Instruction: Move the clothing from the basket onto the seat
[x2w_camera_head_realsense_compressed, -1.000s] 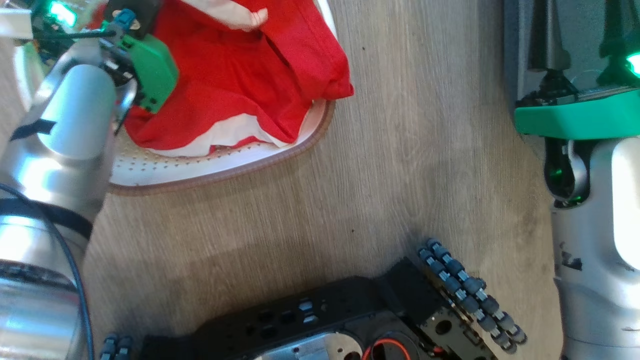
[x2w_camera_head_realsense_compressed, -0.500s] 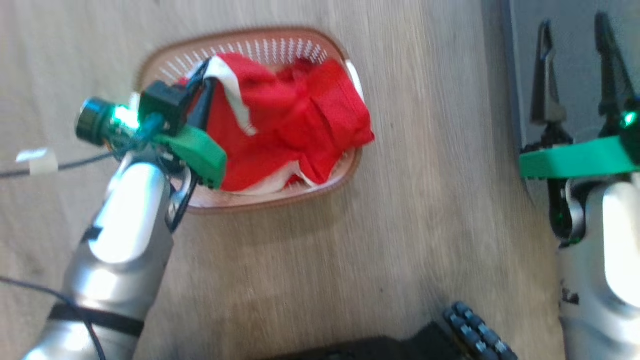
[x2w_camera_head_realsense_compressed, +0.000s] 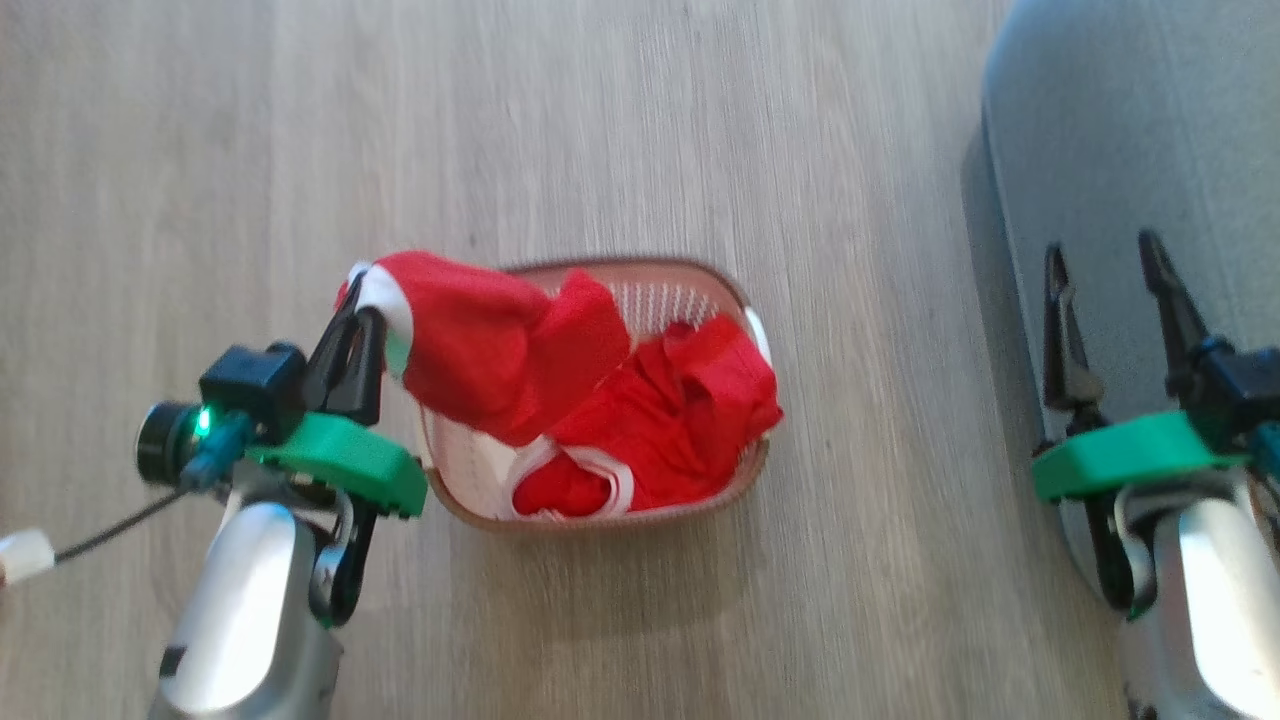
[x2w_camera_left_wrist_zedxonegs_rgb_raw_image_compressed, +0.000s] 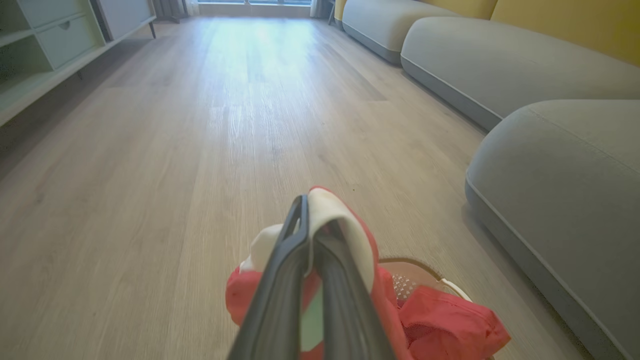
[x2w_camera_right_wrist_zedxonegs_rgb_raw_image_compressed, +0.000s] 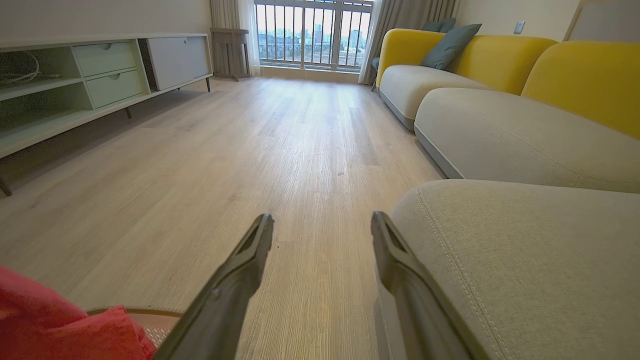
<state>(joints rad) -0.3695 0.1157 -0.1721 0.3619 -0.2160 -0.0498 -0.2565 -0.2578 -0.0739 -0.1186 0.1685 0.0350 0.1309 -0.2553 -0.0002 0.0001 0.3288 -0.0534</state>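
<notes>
Left claw (x2w_camera_head_realsense_compressed: 362, 310) pinched tight on a white-trimmed edge of the clothing (x2w_camera_head_realsense_compressed: 480, 340); one red piece hangs from it, raised over the left rim of the basket (x2w_camera_head_realsense_compressed: 600, 520). The other red fabric lies heaped inside the basket, which stands on the wood floor (x2w_camera_head_realsense_compressed: 600, 120). Right claw (x2w_camera_head_realsense_compressed: 1100, 245) spread wide, holding nothing, fingers over the near edge of the grey seat (x2w_camera_head_realsense_compressed: 1120, 150), well right of the basket
</notes>
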